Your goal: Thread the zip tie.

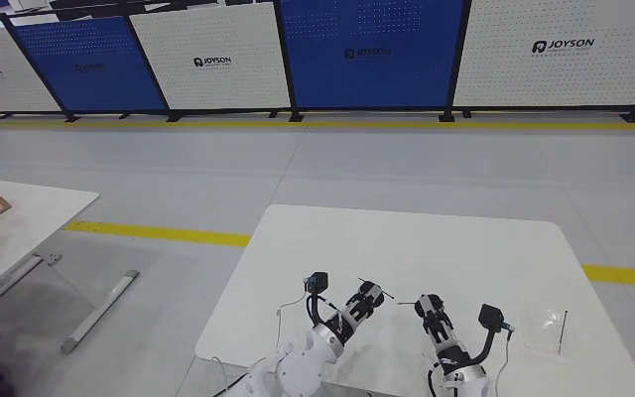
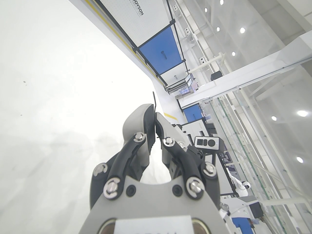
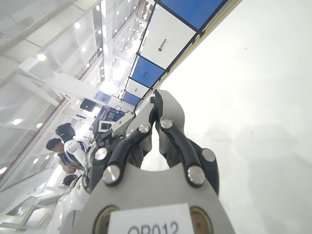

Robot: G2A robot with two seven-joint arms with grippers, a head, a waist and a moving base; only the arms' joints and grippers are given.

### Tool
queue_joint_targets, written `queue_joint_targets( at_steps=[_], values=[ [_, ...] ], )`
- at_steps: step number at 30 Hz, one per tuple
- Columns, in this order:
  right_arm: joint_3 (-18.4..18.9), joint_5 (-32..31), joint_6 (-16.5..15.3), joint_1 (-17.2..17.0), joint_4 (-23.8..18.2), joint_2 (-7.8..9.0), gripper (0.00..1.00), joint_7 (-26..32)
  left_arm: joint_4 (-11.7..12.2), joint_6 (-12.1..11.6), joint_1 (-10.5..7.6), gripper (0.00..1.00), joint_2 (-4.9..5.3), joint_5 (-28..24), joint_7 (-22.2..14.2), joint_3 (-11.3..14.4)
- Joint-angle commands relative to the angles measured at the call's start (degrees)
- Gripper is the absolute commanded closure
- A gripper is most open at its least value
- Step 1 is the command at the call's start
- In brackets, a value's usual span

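Note:
My left gripper point(image 2: 155, 114) is shut on a thin black zip tie point(image 2: 154, 99), and a short end of the tie pokes out past the fingertips. From above, this gripper point(image 1: 370, 293) hovers over the near part of the white table point(image 1: 417, 248), with the zip tie point(image 1: 382, 291) showing as a dark line across its tips. My right gripper point(image 1: 427, 304) hangs close beside it, a small gap apart. Its fingers point(image 3: 168, 103) are pressed together. A short dark strip point(image 1: 405, 303) sticks out from them toward the left gripper. Whether that strip belongs to the same tie I cannot tell.
A clear plastic bag point(image 1: 544, 326) lies near the table's right edge, with another black zip tie point(image 1: 563, 332) beside it. A second white table point(image 1: 30, 213) stands at the far left. Blue and white partition panels point(image 1: 367, 55) line the back.

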Motion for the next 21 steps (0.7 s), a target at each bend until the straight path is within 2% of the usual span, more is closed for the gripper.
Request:
queue_joint_targets(
  at_steps=[1, 11, 14, 21],
  values=[
    [-0.43, 1.06, 1.18, 0.74, 0.36, -0.44, 1.00, 0.62, 0.00, 0.00, 0.00, 1.00, 0.00, 0.00, 0.00, 0.00],
    [-0.34, 1.21, 1.12, 0.70, 0.39, -0.49, 1.00, 0.59, 0.00, 0.00, 0.00, 1.00, 0.00, 0.00, 0.00, 0.00],
    [0.19, 0.86, 0.76, 0.33, 0.76, -0.95, 1.00, -3.40, 0.00, 0.00, 0.00, 1.00, 0.00, 0.00, 0.00, 0.00],
    [0.54, 2.04, -4.11, -1.32, 2.71, -1.78, 1.00, -6.17, 0.00, 0.00, 0.00, 1.00, 0.00, 0.00, 0.00, 0.00]
  ],
)
